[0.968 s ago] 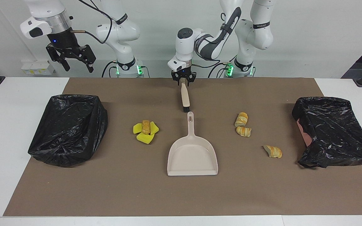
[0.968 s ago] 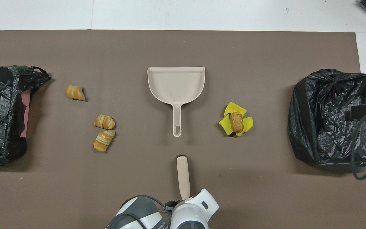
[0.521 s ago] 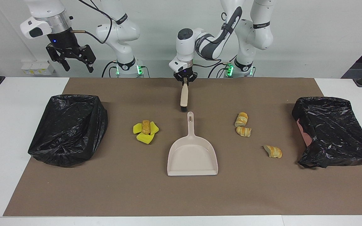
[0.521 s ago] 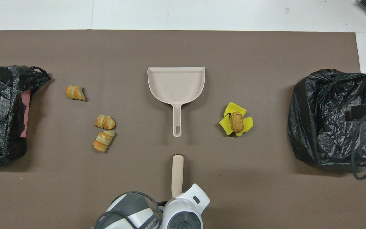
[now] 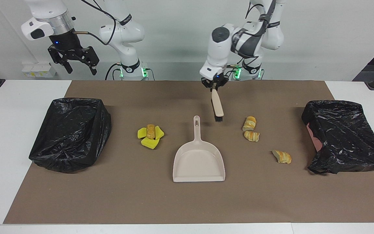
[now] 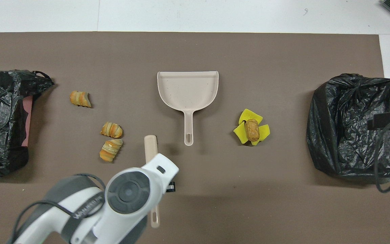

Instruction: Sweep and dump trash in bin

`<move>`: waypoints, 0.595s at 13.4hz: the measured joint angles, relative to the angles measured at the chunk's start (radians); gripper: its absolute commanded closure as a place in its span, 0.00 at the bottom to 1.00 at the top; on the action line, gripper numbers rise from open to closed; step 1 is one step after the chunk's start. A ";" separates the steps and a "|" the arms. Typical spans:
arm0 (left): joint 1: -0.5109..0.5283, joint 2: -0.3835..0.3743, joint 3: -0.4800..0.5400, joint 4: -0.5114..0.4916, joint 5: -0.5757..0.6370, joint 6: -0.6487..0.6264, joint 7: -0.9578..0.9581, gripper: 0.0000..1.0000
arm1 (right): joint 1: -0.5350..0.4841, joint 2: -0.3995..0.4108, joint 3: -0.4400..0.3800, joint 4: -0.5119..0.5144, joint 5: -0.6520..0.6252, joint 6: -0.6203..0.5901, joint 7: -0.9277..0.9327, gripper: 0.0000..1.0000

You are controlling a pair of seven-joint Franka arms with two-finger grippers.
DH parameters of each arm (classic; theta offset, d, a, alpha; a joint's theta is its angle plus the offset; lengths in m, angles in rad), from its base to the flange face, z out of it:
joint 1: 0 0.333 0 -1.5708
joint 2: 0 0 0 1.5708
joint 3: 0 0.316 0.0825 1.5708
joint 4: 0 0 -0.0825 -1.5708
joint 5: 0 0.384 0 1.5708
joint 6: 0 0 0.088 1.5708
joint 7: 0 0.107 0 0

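Note:
My left gripper (image 5: 215, 85) is shut on the handle of the beige brush (image 5: 218, 106), which hangs bristles down over the mat, between the dustpan's handle and two pastry pieces (image 5: 249, 123) (image 5: 252, 136). In the overhead view my arm covers that gripper and only the brush (image 6: 150, 147) shows. A third pastry piece (image 5: 282, 157) lies nearer the black bin (image 5: 344, 136) at the left arm's end. Yellow sponge wedges with a pastry piece on top (image 5: 150, 133) lie beside the beige dustpan (image 5: 199, 159). My right gripper (image 5: 80, 69) waits open, high over the table's edge.
A second black-bagged bin (image 5: 71, 133) stands at the right arm's end of the brown mat (image 5: 187, 201). The dustpan (image 6: 188, 89) lies flat mid-mat, handle toward the robots. White table shows around the mat.
My left gripper closed on the brush, then carried it sideways toward the left arm's end, up beside the pastry pieces. The right arm has not moved.

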 measured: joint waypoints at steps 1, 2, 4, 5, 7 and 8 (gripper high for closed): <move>0.067 0.007 0.003 0.030 0.004 -0.003 0.059 1.00 | 0.002 -0.001 0.002 0.000 0.001 -0.015 -0.002 0.00; 0.122 0.020 0.005 0.058 0.017 -0.003 0.108 1.00 | 0.006 -0.003 0.012 0.000 0.005 -0.023 -0.004 0.00; 0.220 0.063 0.006 0.113 0.047 -0.003 0.196 1.00 | 0.019 -0.003 0.076 -0.006 0.012 -0.031 -0.004 0.00; 0.269 0.088 0.005 0.137 0.052 0.000 0.250 1.00 | 0.035 -0.002 0.113 -0.019 0.013 -0.017 0.011 0.00; 0.367 0.128 0.005 0.166 0.058 0.019 0.382 1.00 | 0.089 0.014 0.157 -0.065 0.013 0.067 0.097 0.00; 0.418 0.142 0.005 0.173 0.061 0.036 0.453 1.00 | 0.129 0.031 0.162 -0.089 0.014 0.108 0.147 0.00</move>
